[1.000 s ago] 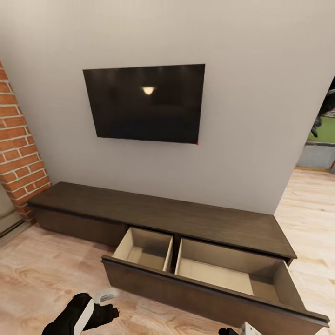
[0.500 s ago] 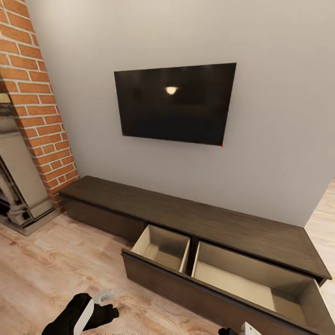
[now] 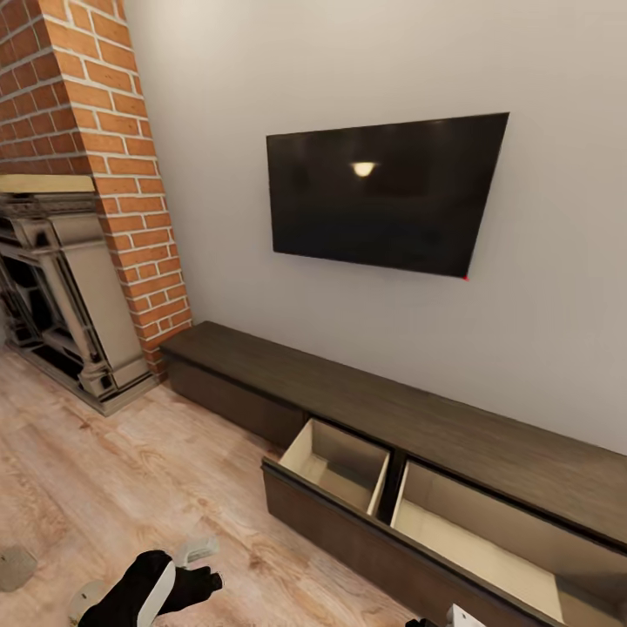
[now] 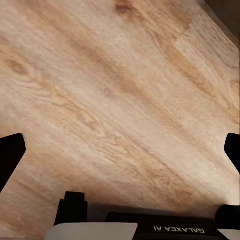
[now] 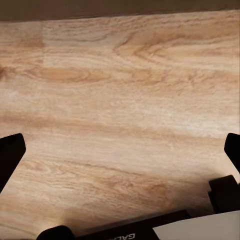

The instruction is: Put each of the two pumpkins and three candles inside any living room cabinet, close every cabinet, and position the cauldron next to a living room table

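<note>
The long dark-brown cabinet (image 3: 374,402) runs along the grey wall in the head view. Its wide drawer front (image 3: 348,531) is pulled out, and two pale beige compartments (image 3: 341,460) show bare insides. My left gripper (image 3: 205,566) hangs low over the wood floor, left of the drawer; in the left wrist view (image 4: 120,150) its fingertips (image 4: 10,155) stand far apart with only floor between them. My right gripper (image 5: 120,150) is open too, over bare floor. Two small grey-beige shapes (image 3: 14,566) lie on the floor at the bottom left; I cannot tell whether they are candles.
A black TV (image 3: 383,196) hangs on the wall above the cabinet. A red brick chimney (image 3: 113,174) with a grey fireplace surround (image 3: 61,296) stands at the left. Open wood floor (image 3: 131,470) lies between the fireplace and the drawer.
The camera has swung left: the cabinet and TV shifted right in the picture, and the fireplace came into view. Both arms keep their pose.
</note>
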